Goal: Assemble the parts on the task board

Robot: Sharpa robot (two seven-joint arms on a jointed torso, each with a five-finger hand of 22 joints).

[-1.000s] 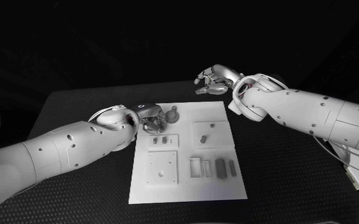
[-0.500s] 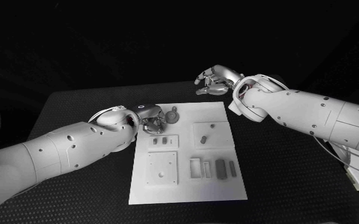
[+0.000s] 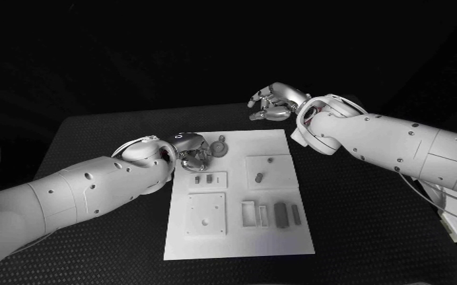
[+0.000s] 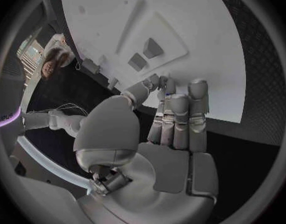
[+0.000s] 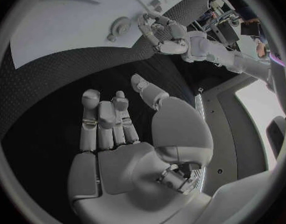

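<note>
We see the white task board (image 3: 238,232) on the black bench (image 3: 95,140), left hand (image 3: 192,151) and right hand (image 3: 274,102) both empty, the left's fingers curled nearly closed, the right's part open.

**Dark room, black table**

Black table (image 3: 114,133) with a finely textured, matte top, running across the head view to both sides. Behind its far edge, only unlit blackness; no wall or floor to be made out. In the right wrist view, a pale wall panel (image 5: 257,102) at the rim, and dark equipment (image 5: 227,30) further off, too small to identify. In the left wrist view, a purple strip of light (image 4: 9,122) along the rim.
</note>
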